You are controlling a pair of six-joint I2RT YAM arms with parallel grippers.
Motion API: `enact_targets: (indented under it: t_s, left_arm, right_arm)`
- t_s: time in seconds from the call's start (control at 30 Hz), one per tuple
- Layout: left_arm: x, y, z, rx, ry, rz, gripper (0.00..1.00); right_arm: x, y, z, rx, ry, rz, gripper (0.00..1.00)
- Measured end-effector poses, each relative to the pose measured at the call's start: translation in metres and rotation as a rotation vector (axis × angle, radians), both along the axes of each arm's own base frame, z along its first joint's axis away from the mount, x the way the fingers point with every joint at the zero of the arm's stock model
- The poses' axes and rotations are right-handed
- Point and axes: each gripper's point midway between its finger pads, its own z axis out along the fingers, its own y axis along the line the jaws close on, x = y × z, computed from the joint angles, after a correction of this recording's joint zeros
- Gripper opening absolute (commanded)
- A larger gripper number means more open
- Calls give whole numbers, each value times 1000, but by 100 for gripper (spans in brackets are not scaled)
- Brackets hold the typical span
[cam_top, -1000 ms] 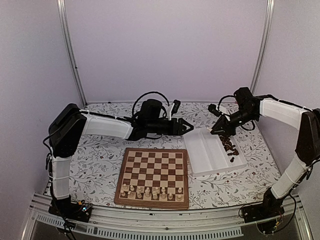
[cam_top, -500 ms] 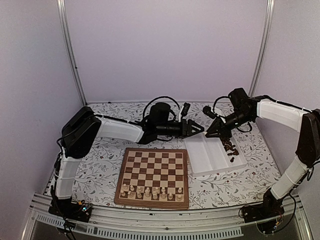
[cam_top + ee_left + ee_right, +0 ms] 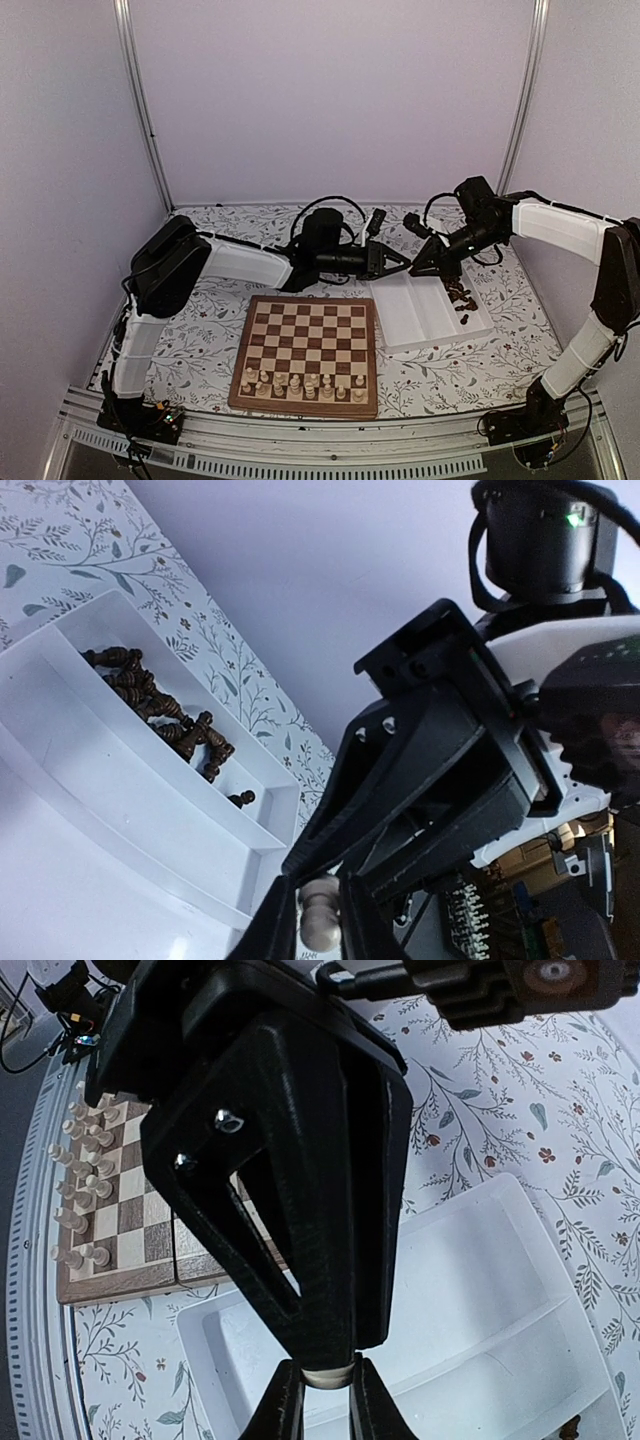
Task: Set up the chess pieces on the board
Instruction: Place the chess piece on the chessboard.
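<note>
Tray (image 3: 130, 770) below — left pincer (image 3: 318, 898) pinches piece (image 3: 320, 927).

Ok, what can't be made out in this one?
Who grips the pale piece: left wrist view shows it between the left fingers, right wrist view between the right fingers; contact unclear.
Its kind: partly hidden by the fingers, left wrist view.
Pale pieces on the board: too small in the top view to name.
Dark pieces in the tray: heaped, no count possible.
</note>
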Motion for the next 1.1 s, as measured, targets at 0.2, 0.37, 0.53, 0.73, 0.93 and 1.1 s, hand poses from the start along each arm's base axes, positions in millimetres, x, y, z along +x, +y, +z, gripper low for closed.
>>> enact_targets:
  t_s: [0.2, 0.37, 0.53, 0.73, 0.93, 1.1]
  left_arm:
    - [-3, -1, 3, -12, -2, -16, 3]
    - [-9, 7, 1, 37, -41, -23, 1]
    - [-22, 36, 22, 164, -164, 6, 1]
    - [-49, 83, 66, 315, -413, 46, 1]
    - [-97, 99, 30, 553, -586, -44, 1]
    - [-133, 107, -7, 704, -665, -179, 1]
  right_arm:
    - [0, 1, 0, 0, 7, -4, 43]
    - [-1, -3, -1, -24, -3, -24, 99]
    - [-2, -15, 22, -32, -80, -83, 99]
    - [32, -54, 50, -68, -284, -352, 99]
    - [81, -125, 29, -169, -326, -687, 99]
    - [76, -135, 1, -175, -272, -703, 99]
